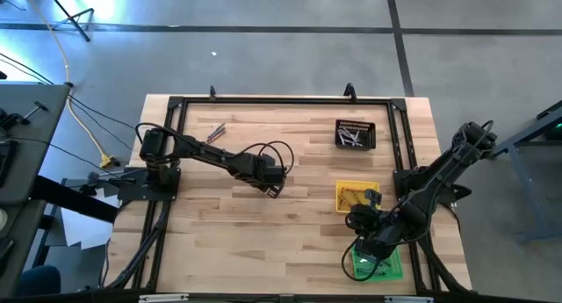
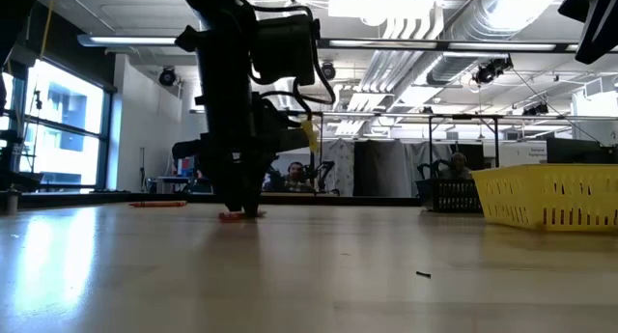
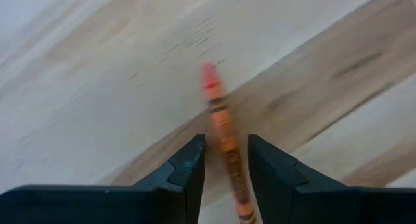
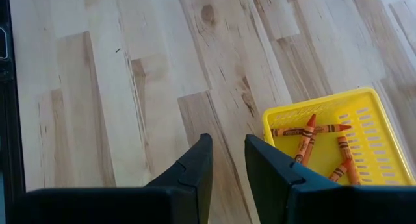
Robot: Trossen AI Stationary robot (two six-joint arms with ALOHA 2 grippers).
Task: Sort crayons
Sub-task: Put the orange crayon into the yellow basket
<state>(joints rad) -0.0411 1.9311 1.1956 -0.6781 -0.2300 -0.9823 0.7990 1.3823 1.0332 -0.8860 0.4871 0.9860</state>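
Jaws of the left gripper [image 3: 225, 178] stand open around a thin orange-red crayon [image 3: 222, 123] lying mid-table [image 1: 299, 241]. Right gripper [image 4: 227, 169], jaws slightly parted and empty, hovers beside the square yellow plastic tray [image 4: 286, 117] holding orange-red crayons [image 4: 311, 130].

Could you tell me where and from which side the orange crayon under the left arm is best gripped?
Probably across its wrapped middle, from straight above. The orange crayon lies flat on the table, between the fingers of the left tool, which stand on either side of its shaft. Closing across the thin width, not along its length, should hold it.
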